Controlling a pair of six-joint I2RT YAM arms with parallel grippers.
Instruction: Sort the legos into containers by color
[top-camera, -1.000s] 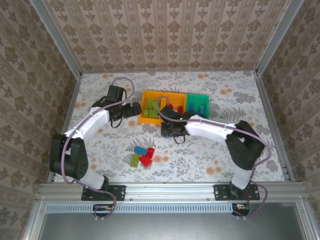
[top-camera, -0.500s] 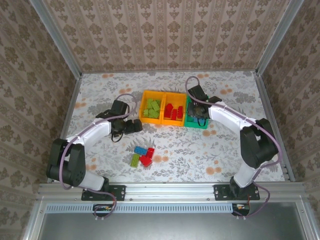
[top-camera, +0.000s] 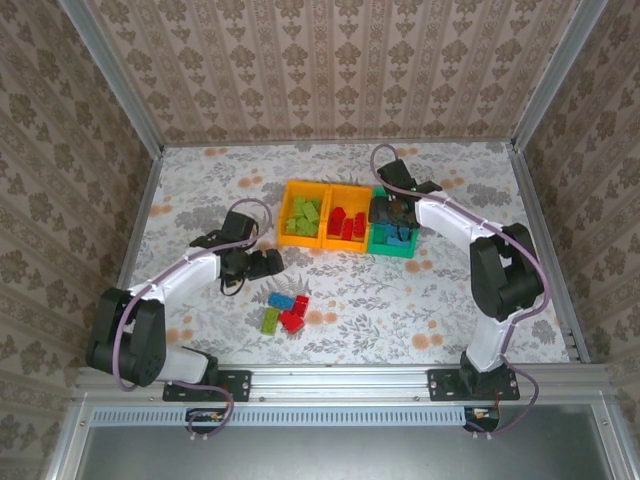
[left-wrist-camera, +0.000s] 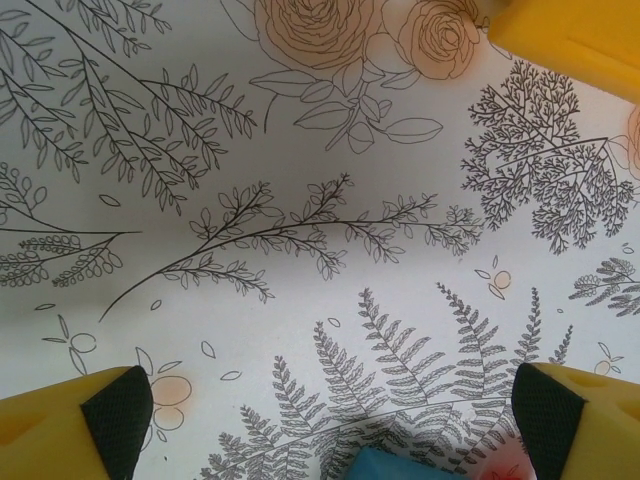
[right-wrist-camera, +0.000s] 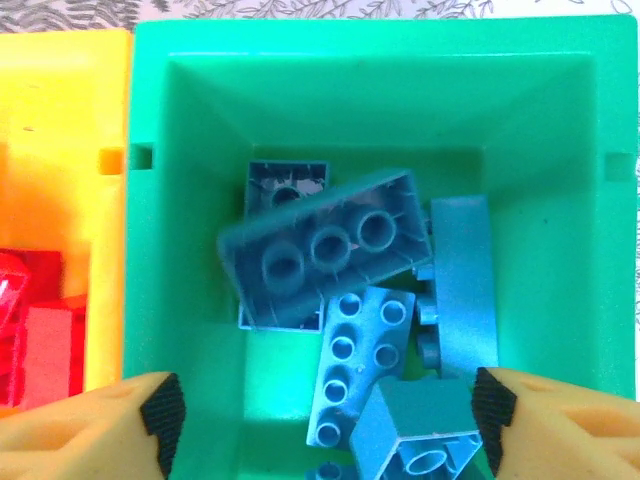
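While your right pincer hung wide over the teal bin, your left pincer stood wide above the desk.

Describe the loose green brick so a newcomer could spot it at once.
On the floral table, between the bins and the near edge, lies a small pile of bricks. The green brick is its near-left piece, the only lime one among blue and red.

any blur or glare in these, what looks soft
Left wrist: the table print is sharp, the fingertips and the blue brick at the bottom edge are soft. Right wrist: the blue bricks in the green bin are crisp except the blurred top one, the orange bin beside it is washed out. Top external: even light, no harsh glare.
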